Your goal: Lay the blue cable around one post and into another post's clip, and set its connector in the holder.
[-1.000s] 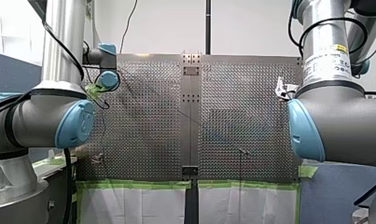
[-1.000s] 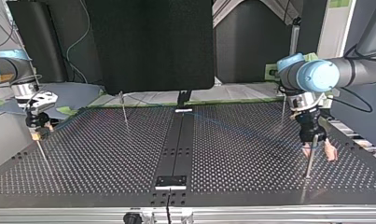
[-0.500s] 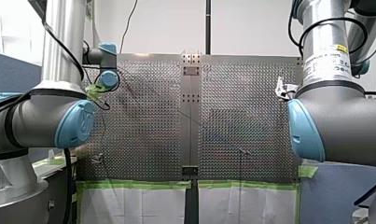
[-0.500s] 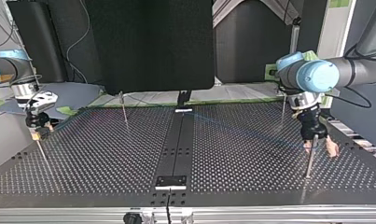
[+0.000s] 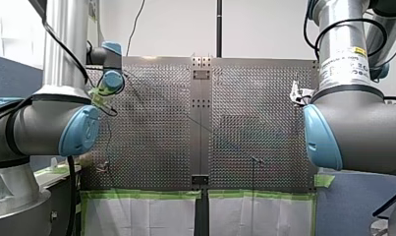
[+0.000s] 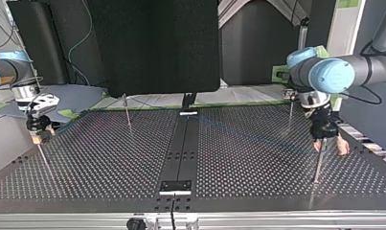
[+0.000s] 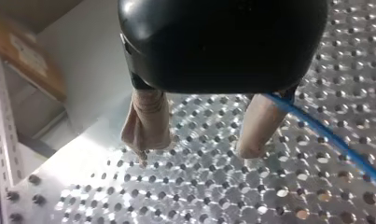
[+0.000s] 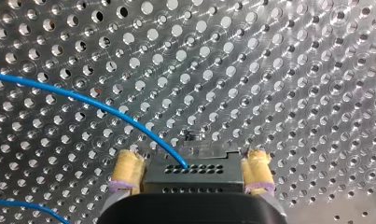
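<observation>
Beige fingers [image 7: 146, 122] of the left tool [image 7: 195, 154] stand apart with nothing between them, so this tool is open. The blue cable [image 7: 326, 136] comes out from under the tool's black body just beside one finger and runs away across the perforated surface [image 7: 213, 186]; whether it touches that finger cannot be told.

In the top view the left tool [image 6: 330, 146] hangs at the view's right, just above a thin upright post [image 6: 317, 165], with its fingers spread to either side of the post's top. A faint blue line of cable crosses the surface from the middle toward that post.

The right tool [image 8: 192, 157] is closed on the black connector [image 8: 195, 175]: its yellow pads [image 8: 127, 169] press against the block's two sides. The cable enters the connector's top face and curves away over the holes, and a second stretch of it shows beside the tool's body. In the top view the right tool [image 6: 37, 133] sits low at the view's left edge, over the surface's corner.
</observation>
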You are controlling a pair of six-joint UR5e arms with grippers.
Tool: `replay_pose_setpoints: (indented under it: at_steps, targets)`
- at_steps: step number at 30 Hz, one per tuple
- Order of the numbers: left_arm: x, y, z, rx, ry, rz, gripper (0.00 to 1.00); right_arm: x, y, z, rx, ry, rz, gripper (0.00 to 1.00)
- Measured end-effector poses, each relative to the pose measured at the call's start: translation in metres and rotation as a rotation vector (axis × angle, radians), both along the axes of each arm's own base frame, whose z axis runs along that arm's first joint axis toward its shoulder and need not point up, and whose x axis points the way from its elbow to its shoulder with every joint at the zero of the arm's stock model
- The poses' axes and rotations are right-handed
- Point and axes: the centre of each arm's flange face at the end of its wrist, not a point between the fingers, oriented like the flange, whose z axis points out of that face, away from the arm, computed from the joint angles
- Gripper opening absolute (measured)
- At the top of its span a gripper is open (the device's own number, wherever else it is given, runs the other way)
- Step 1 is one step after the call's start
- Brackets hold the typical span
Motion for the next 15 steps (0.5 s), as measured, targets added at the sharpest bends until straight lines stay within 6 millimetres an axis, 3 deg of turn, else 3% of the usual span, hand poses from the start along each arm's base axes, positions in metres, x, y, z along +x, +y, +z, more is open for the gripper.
replay_pose_setpoints:
  at_steps: [15]
  targets:
    - [-0.028,-0.005,-0.007,-0.107,-0.019,-0.037,1.00,0.000,0.000,0.000,0.000,0.000,0.000,0.87]
